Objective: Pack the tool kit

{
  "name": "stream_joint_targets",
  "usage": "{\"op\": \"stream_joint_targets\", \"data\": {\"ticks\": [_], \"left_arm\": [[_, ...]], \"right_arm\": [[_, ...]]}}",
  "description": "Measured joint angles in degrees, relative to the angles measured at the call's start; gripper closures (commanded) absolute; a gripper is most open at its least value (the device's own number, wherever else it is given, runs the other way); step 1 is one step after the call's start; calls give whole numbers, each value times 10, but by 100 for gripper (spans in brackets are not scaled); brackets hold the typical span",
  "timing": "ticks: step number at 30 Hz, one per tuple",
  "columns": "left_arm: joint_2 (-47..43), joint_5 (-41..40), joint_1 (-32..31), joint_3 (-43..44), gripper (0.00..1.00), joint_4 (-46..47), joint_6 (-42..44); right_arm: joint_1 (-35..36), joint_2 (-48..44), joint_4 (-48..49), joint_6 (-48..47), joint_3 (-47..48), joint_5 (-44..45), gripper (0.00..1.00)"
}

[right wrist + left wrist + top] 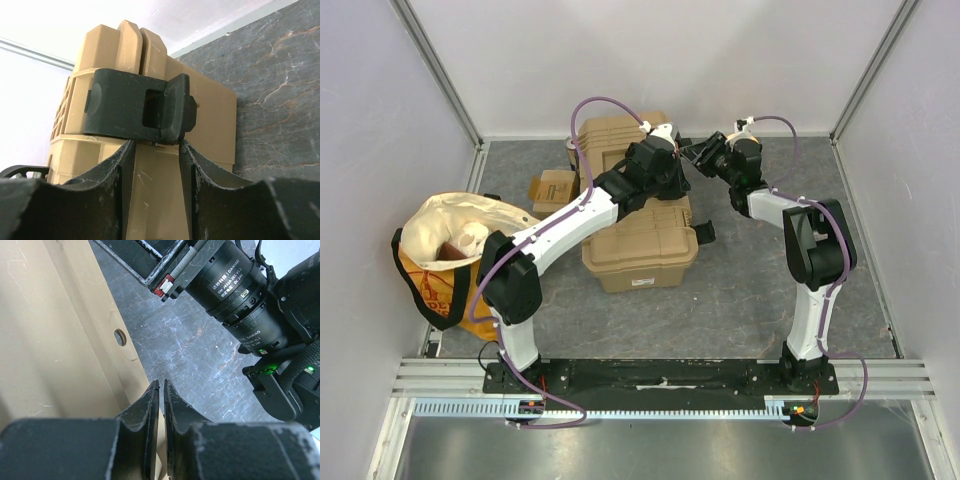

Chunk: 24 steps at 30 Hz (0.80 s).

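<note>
Toolbox [645,250]: sitting mid-desk [750,290]. Latch [135,112]: black, facing your right claw [155,145], whose fingers are standing apart just under it, clamping nothing. Left claw [161,384]: you are holding it together, empty, beside the toolbox wall. Bag [460,225], carton [552,187]: lying left.

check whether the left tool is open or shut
Shut. The left tool has its two fingers almost touching, with nothing between them, beside the tan toolbox wall.
</note>
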Motion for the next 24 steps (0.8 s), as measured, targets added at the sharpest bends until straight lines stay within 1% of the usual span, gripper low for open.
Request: {"op": "stream_joint_targets", "data": {"ticks": [7,10,14,19,24], "left_arm": [[0,0,0,10,85,-15,6],[0,-1,1,28,83,-45,15],[2,-9,3,68,80,-107,37],[-2,-32,10,111,70,-152,61],[-38,-76,18,109,61,-173,69]], "right_arm": [[5,-10,-36,-54,12,14,54],[8,-14,-48,-77,15,21,53],[11,-18,-60,-107,21,27,54],[15,-19,-78,-148,34,27,53],[16,-18,-94,-191,45,24,53]]}}
